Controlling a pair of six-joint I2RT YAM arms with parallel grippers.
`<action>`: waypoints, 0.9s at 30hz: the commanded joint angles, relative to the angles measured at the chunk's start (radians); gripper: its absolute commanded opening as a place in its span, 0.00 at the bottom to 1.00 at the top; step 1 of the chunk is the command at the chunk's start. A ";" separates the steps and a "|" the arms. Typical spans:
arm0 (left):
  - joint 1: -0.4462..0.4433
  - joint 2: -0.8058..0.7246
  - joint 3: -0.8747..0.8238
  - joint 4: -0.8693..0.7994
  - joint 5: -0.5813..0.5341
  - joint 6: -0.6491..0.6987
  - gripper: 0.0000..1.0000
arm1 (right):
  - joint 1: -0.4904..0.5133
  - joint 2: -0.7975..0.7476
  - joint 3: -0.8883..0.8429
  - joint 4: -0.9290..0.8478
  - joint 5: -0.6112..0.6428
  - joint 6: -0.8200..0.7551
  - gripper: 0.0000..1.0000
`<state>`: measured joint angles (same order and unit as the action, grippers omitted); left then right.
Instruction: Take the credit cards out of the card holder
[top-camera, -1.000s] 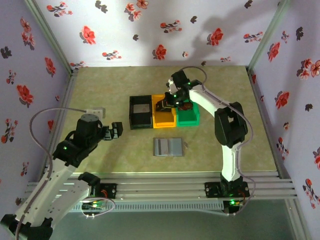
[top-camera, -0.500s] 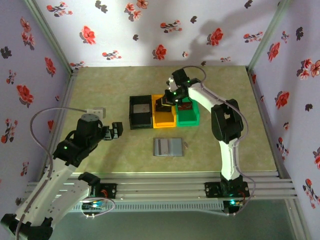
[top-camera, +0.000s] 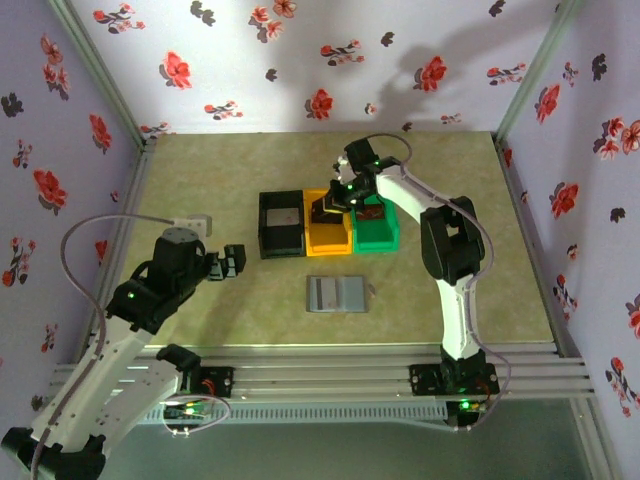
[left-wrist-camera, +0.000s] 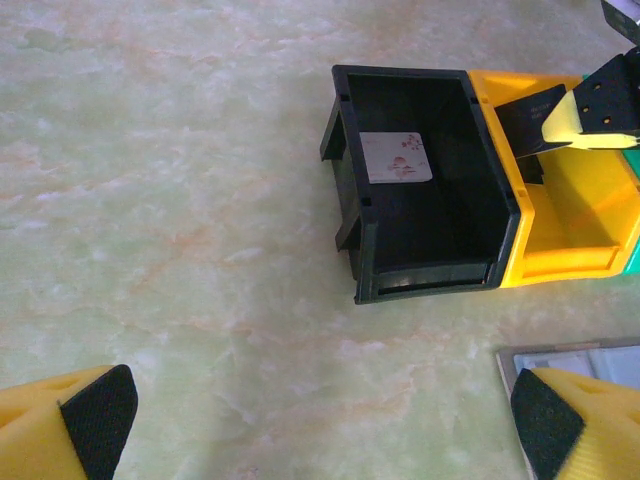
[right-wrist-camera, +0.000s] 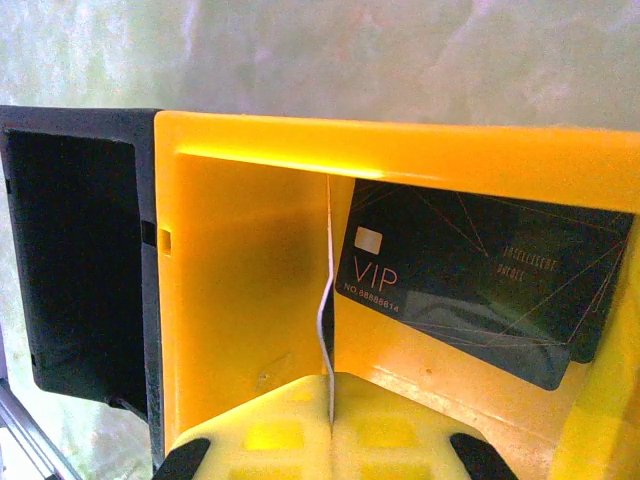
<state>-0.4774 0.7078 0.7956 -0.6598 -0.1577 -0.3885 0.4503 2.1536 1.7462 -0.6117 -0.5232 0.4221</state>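
Desk (top-camera: 200, 180): card holder (top-camera: 337, 295) lies open at lower centre, apart from the bins. Left claw (top-camera: 233, 262) is released and hangs at left. Right claw (right-wrist-camera: 328, 385) is clenched on an edge-on card (right-wrist-camera: 327, 300) over the orange bin (right-wrist-camera: 240, 300), with the VIP card (right-wrist-camera: 480, 290) inside. Judgement: drop low and keep clear of the walls before letting go.

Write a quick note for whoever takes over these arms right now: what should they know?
Left end effector: open, empty.
Right end effector: shut on a card above the orange bin.
Holder: open on the table, in front of the bins.
Done: light card in black bin, dark card in orange bin, reddish card in green bin.
To do: release the held card; can't tell if the holder has more.
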 joint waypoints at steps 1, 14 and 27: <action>0.009 0.004 0.010 -0.004 -0.023 0.020 1.00 | -0.009 0.023 0.031 -0.002 0.003 0.017 0.00; 0.009 0.010 0.010 -0.009 -0.023 0.022 1.00 | -0.010 0.046 0.041 -0.015 -0.001 0.023 0.07; 0.009 0.013 0.012 -0.011 -0.023 0.025 1.00 | -0.010 0.043 0.042 -0.017 0.006 0.021 0.19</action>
<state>-0.4774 0.7208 0.7956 -0.6670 -0.1577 -0.3847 0.4492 2.1883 1.7626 -0.6189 -0.5270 0.4309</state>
